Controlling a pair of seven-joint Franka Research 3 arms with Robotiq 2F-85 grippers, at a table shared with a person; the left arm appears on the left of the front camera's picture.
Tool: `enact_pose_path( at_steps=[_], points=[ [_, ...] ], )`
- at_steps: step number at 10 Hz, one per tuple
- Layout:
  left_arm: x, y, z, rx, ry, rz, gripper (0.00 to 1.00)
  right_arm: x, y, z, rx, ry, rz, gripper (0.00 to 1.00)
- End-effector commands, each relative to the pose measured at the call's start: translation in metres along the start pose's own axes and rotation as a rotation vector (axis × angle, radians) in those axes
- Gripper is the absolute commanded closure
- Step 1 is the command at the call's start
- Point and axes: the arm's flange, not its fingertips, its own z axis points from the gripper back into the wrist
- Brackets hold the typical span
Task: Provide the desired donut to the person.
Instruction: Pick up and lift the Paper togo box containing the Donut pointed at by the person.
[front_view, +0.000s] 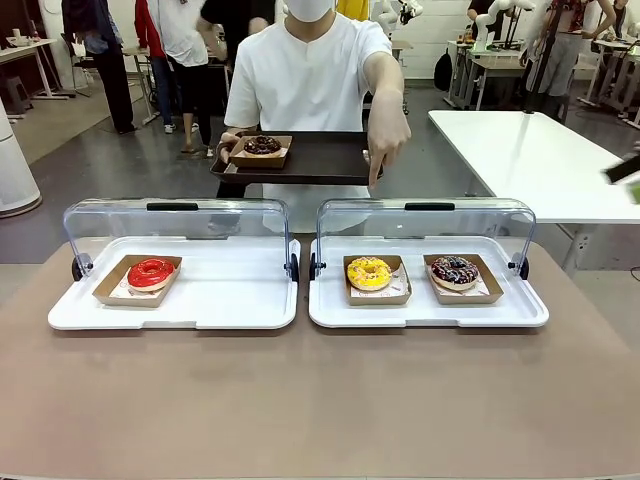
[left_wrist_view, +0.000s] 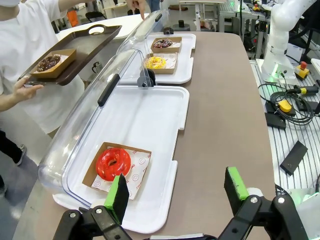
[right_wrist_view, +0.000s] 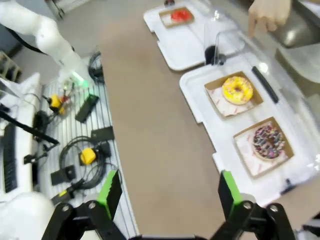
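A brown desk (front_view: 320, 400) carries a left tray (front_view: 230, 295) and a right tray (front_view: 420, 312), both white with clear lids raised. At the far side, on a grey floor (front_view: 120, 170), the person (front_view: 300, 80) holds a dark tray (front_view: 320, 160). Their hand (front_view: 385, 135) points down toward the yellow donut (front_view: 369, 272) in the right tray's left half. The wrist views bring in the left tool (left_wrist_view: 176, 187) and right tool (right_wrist_view: 168, 189), both spread wide off the desk's left and right ends, and cables (right_wrist_view: 75, 150) beside it. A red donut (front_view: 151, 272) lies in the left tray.
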Motion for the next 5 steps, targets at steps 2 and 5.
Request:
enact_pose_path(
  at_steps=[2,5],
  points=[
    [0.001,0.000,0.001,0.007,0.002,0.001,0.00,0.048,-0.009,-0.065,0.048,0.313,0.045,0.00],
    [0.001,0.000,0.001,0.007,0.002,0.001,0.00,0.052,-0.006,-0.126,0.016,0.453,0.085,0.00]
  ],
)
